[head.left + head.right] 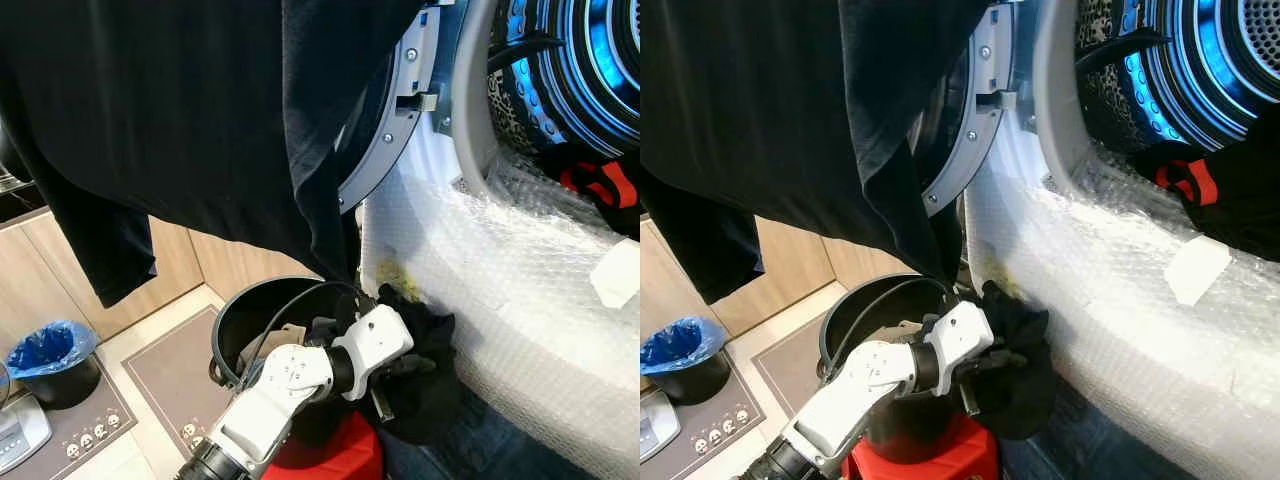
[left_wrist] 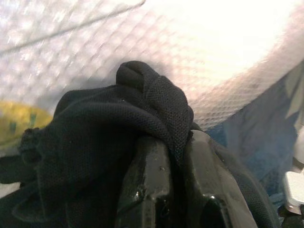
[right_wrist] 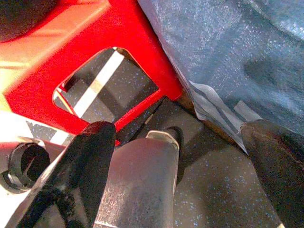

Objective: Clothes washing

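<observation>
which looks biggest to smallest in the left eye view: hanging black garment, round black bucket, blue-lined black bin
1. hanging black garment, though it hangs nearest the camera
2. round black bucket
3. blue-lined black bin

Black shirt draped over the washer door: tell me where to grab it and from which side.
Grip the black shirt at its lowest hanging point, coming from below near the black bucket; the fabric gathers there into a narrow fold. The left gripper already holds a black garment.

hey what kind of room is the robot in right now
Probably a home laundry corner. A front-loading washing machine, wrapped in bubble wrap, stands with its door open and its drum lit blue. The left gripper holds a black garment beside a black bucket of clothes.
</observation>
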You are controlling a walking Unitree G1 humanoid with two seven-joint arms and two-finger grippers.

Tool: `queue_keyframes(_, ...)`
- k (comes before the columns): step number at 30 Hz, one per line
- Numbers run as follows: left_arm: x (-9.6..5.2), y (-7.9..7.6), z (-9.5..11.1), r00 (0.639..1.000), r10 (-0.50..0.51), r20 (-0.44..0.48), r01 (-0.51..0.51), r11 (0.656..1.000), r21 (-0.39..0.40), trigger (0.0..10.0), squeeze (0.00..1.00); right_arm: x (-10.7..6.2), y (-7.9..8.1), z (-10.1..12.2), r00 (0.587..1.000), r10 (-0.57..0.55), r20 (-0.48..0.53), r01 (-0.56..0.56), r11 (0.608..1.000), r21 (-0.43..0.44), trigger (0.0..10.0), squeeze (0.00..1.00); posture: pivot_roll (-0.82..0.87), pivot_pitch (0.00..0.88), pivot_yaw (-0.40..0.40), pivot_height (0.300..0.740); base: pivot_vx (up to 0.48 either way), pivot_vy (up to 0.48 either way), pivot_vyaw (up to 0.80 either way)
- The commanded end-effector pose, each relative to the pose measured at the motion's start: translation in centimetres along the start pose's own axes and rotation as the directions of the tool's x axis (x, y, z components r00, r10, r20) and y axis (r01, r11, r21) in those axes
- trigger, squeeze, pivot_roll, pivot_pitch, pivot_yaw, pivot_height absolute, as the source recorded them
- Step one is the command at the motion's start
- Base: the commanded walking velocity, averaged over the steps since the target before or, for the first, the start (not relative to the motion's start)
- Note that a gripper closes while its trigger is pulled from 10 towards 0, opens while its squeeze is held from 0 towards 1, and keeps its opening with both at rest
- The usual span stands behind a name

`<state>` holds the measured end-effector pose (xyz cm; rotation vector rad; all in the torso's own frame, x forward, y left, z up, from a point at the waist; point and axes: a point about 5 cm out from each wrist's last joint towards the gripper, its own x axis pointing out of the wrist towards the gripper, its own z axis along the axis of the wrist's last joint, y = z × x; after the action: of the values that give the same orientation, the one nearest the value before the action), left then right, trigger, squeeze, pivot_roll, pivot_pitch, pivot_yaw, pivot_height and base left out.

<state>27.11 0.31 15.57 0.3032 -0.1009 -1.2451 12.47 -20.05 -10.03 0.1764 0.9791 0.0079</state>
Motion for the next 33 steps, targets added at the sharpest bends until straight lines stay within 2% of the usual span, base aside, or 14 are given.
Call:
queue_keyframes(1,0.1,-0.5,1.7,0.997,-0.043,0.062,0.039,0.997,0.066,10.0,0.00,0.2,0.4,0.0,1.000,0.014,-0.013,-0.015,1.000,-0.017,10.0,0.00,-0.10,0.000,0.031,0.740,0.000,0.000,0.00)
queue_keyframes(3,-0.2,-1.1,2.7,0.991,-0.095,0.098,0.086,0.992,0.090,10.0,0.00,0.2,0.4,0.3,1.000,0.025,-0.017,-0.026,0.999,-0.044,10.0,0.00,-0.09,0.000,0.030,0.740,0.000,0.000,0.00)
queue_keyframes(6,-0.4,-1.3,3.1,0.987,-0.118,0.111,0.108,0.990,0.093,10.0,0.00,0.3,0.4,0.4,0.999,0.028,-0.018,-0.029,0.998,-0.052,10.0,0.00,-0.09,0.000,0.029,0.740,0.000,0.000,0.00)
queue_keyframes(13,-1.2,-1.6,4.4,0.963,-0.239,0.127,0.227,0.969,0.097,10.0,0.00,0.4,0.3,0.8,0.999,0.031,-0.027,-0.033,0.996,-0.082,10.0,0.00,-0.08,0.000,0.027,0.740,0.000,0.000,0.00)
queue_keyframes(18,-1.9,-1.0,5.7,0.938,-0.323,0.124,0.316,0.946,0.070,10.0,0.00,0.5,0.4,1.1,0.999,0.034,-0.032,-0.037,0.995,-0.094,10.0,0.00,-0.06,0.000,0.027,0.740,0.000,0.000,0.00)
queue_keyframes(20,-1.9,-0.9,6.0,0.927,-0.352,0.128,0.344,0.936,0.081,10.0,0.00,0.6,0.6,1.1,0.999,0.037,-0.038,-0.041,0.994,-0.102,10.0,0.00,-0.06,0.000,0.027,0.740,0.000,0.000,0.00)
queue_keyframes(28,-2.1,0.9,8.8,0.903,-0.374,0.211,0.365,0.927,0.084,10.0,0.00,0.8,1.3,1.2,0.997,0.052,-0.050,-0.058,0.992,-0.116,10.0,0.00,-0.04,0.000,0.031,0.740,0.000,0.000,0.00)
queue_keyframes(33,-2.5,1.7,9.9,0.885,-0.411,0.221,0.396,0.912,0.107,10.0,0.00,0.9,1.5,1.4,0.997,0.054,-0.048,-0.059,0.991,-0.118,10.0,0.00,-0.04,0.000,0.033,0.740,0.000,0.000,0.00)
